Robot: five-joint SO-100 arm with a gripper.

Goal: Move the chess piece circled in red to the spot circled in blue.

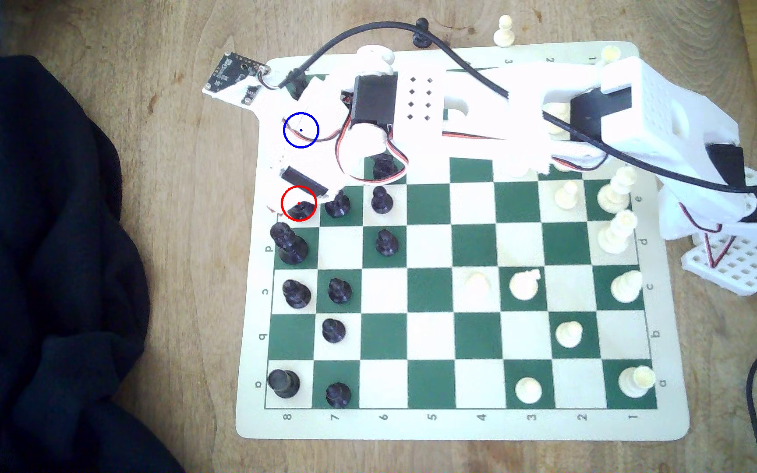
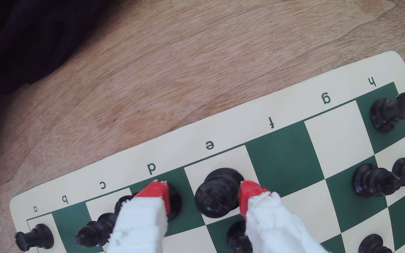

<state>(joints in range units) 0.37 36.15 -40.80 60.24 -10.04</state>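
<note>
A: Exterior view, tabletop (image 1: 176, 54) first: how far along?

B: The reach is done. On the board (image 1: 431, 427) the king (image 1: 300, 210) sits on its red-ringed edge square.

A: And the pincer (image 2: 204, 197)?

B: Fingers apart, straddling the king; one red tip (image 2: 246, 197) looks to touch it, not clamped.

A: What's left?

B: Close, lift, carry to the blue-ringed square (image 2: 330, 131), which lies bare.
</note>
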